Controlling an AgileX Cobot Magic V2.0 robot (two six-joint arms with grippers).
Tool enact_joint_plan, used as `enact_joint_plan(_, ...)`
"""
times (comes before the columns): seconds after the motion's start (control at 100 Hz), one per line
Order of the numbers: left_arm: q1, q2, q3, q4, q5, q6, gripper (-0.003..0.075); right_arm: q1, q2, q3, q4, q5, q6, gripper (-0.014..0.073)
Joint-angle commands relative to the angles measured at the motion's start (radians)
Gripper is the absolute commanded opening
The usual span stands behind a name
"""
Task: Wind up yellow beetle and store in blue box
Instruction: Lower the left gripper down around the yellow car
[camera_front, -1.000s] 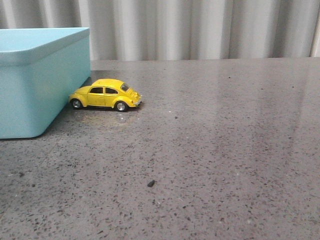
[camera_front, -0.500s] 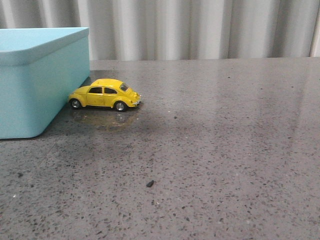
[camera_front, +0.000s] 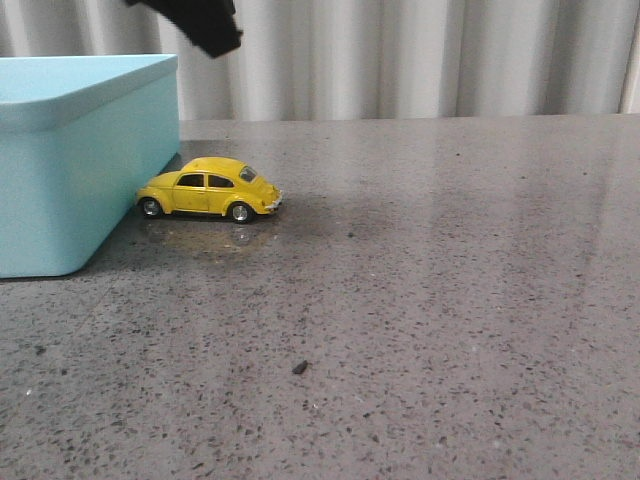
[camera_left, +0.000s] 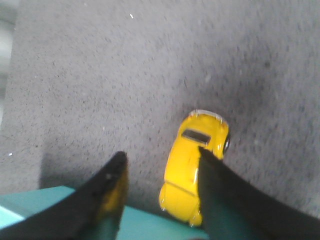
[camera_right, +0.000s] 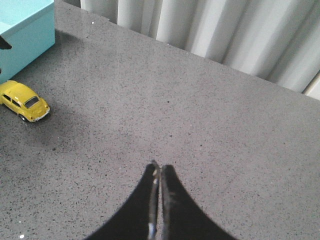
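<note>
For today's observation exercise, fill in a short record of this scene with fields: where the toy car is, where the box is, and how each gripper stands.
yellow beetle: on its wheels on the table, beside the box's right wall, not gripped
blue box: far left of the table; inside not visible
left gripper: open, above the beetle, not touching it
right gripper: shut, holding nothing, apart from the beetle

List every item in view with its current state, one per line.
yellow beetle: upright on its wheels on the table, beside the blue box, not gripped.
blue box: on the table, the inside not visible.
left gripper: open, above the beetle, holding nothing.
right gripper: shut, empty, away from the beetle.
table: grey speckled top, a small dark speck near the front.
</note>
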Motion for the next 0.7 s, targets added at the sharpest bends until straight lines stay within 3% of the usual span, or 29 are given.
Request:
enact_joint_plan(0.0, -0.014, -0.032, -0.039, 0.059, -0.019, -0.002, 0.0405, 0.002, 0.002, -0.024, 0.005, -0.087, -0.008, -0.0041)
enact_joint_plan(0.59, -0.019, -0.017, -0.039, 0.031, -0.01, -0.002, 0.0412, 0.063, 0.002, -0.024, 0.005, -0.087, -0.008, -0.0041)
enact_joint_plan(0.69, -0.017, -0.002, -0.039, 0.012, 0.018, -0.002, 0.047, 0.063, 0.002, -0.024, 0.005, -0.087, -0.008, -0.0041)
